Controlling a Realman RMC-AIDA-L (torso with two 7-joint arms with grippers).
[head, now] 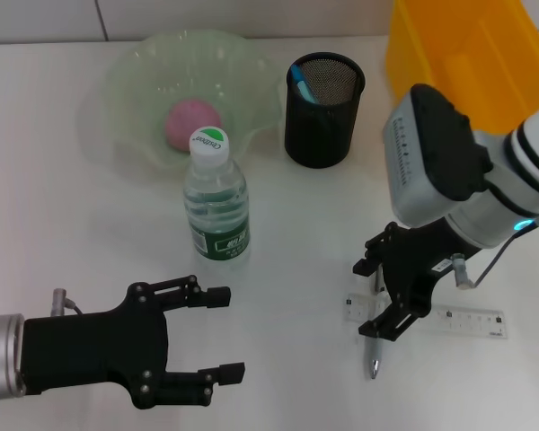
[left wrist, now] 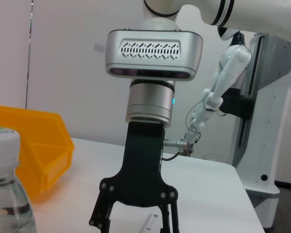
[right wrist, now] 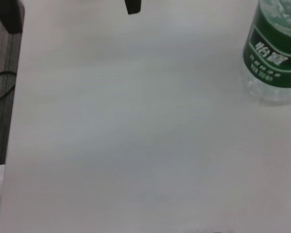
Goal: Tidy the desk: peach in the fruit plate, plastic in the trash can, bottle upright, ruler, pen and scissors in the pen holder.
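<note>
Your right gripper (head: pixel 378 300) hung over pen (head: pixel 375 359) and ruler (head: pixel 449 316) on worktop (head: pixel 72 233), jaws spread. Left gripper (head: pixel 217 332) idle, jaws open, near upright bottle (head: pixel 216 211). Peach (head: pixel 190 124) sat in plate (head: pixel 135 76).

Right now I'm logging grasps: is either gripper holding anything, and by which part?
Left gripper is open and holds nothing. Right gripper sits over the pen and ruler; it is open and does not grip the pen.
</note>
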